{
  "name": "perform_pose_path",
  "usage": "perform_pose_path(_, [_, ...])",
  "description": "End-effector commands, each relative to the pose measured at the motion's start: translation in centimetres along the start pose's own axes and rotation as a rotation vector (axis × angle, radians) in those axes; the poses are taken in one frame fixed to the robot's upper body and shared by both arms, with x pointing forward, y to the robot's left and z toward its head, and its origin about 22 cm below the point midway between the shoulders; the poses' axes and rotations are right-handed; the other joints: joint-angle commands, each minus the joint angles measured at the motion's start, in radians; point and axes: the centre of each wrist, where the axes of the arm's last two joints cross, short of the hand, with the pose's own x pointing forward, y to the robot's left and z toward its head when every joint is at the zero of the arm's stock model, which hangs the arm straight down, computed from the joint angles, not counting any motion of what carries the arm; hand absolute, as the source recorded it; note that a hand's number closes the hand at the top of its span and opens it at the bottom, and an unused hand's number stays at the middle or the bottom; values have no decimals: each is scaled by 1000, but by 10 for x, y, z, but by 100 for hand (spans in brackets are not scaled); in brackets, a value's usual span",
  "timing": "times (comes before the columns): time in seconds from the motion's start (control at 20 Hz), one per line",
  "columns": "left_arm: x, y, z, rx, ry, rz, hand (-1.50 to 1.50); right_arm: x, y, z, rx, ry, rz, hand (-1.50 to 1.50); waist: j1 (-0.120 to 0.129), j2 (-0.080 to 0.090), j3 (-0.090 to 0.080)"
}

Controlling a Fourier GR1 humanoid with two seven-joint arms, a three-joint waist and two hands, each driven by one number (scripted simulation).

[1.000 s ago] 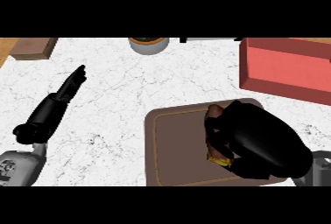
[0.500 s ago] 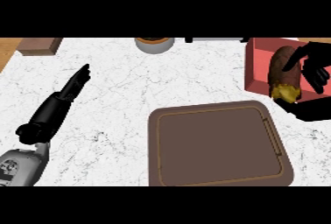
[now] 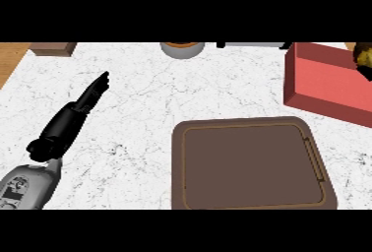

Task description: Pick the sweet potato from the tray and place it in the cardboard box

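Sweet potato [image 3: 361,55]: only a small yellow-brown patch shows at the right edge of the head view, just above the cardboard box [image 3: 327,83], with a dark shape under it that I take to be part of the right hand [image 3: 365,72]. Too little of that hand shows to tell whether its fingers are curled or straight. The left hand [image 3: 87,98] lies over the left part of the counter [image 3: 145,108], fingers straight and together, holding nothing, well apart from the tray [image 3: 251,170].

Progress, as judged: the tray's brown surface is bare, so the pick appears done. The patch sits at the box's far right rim, so the placing seems under way, but release is not confirmed.

Hidden or unclear: the box's right side is cut off, and its inside is only partly visible. A round container [image 3: 181,48] and a small wooden block [image 3: 52,47] stand at the counter's far edge, partly cropped.
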Motion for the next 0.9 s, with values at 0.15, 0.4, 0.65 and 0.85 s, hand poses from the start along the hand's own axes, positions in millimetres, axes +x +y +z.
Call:
perform_pose_path(0.15, [9, 1, -13, -17, -20, -4, 0, -42, -6, 2, 288, 147, 105, 150, 27, 9, 0])
perform_pose_path(0.4, [15, -9, -23, -31, -44, 5, 0, -65, -7, 5, 409, 160, 110, 150, 40, 17, 2])
perform_pose_path(0.65, [6, -4, -12, -24, -24, 17, 0, -82, -6, 17, 575, 230, 176, 150, 45, 15, 2])
perform_pose_path(0.85, [2, 0, -20, 2, -22, -9, 0, -90, -5, 25, 663, 83, 83, -150, 23, 14, 3])
